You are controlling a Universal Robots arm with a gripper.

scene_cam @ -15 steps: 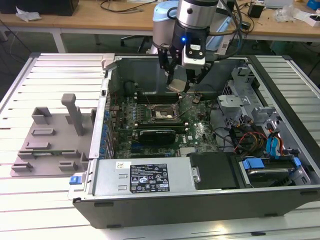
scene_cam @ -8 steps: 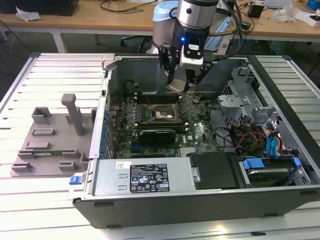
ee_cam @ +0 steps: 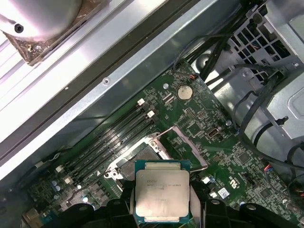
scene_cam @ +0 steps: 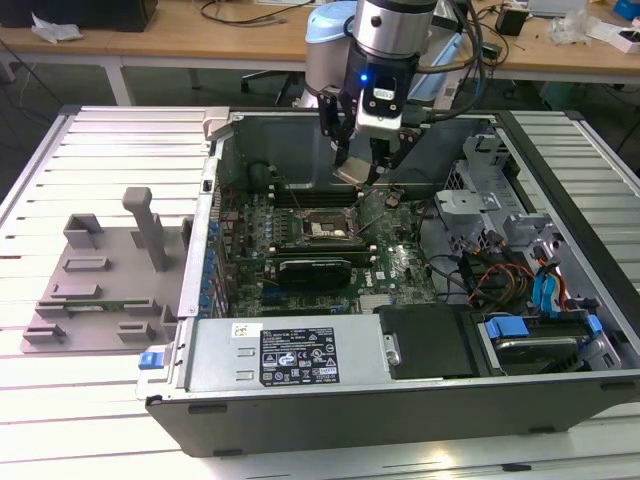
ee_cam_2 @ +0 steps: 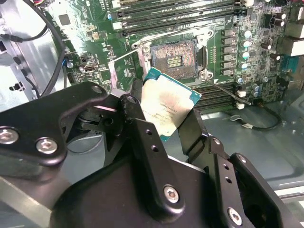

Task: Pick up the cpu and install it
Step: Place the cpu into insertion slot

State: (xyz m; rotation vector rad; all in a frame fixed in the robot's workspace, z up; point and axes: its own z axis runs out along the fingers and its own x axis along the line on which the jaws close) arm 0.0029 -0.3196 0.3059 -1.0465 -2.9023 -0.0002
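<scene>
The cpu (ee_cam_2: 168, 102) is a thin square chip with a silvery top and a green edge, and it is pinched between my gripper's black fingers (ee_cam_2: 137, 123). In the first wrist view the cpu (ee_cam: 161, 190) hangs just short of the open socket (ee_cam: 135, 159), whose metal load frame (ee_cam: 187, 149) is swung up. In the second wrist view the bare socket (ee_cam_2: 173, 57) lies beyond the chip. In the exterior view my gripper (scene_cam: 362, 168) hovers inside the computer case (scene_cam: 400, 380), above the motherboard and a little behind the socket (scene_cam: 325, 226).
Memory slots (ee_cam: 111, 137) run beside the socket. A black card (scene_cam: 315, 268) lies in front of it. Cables and drive cages (scene_cam: 520, 270) crowd the exterior view's right. A grey fixture tray (scene_cam: 100, 285) sits outside the case at that view's left.
</scene>
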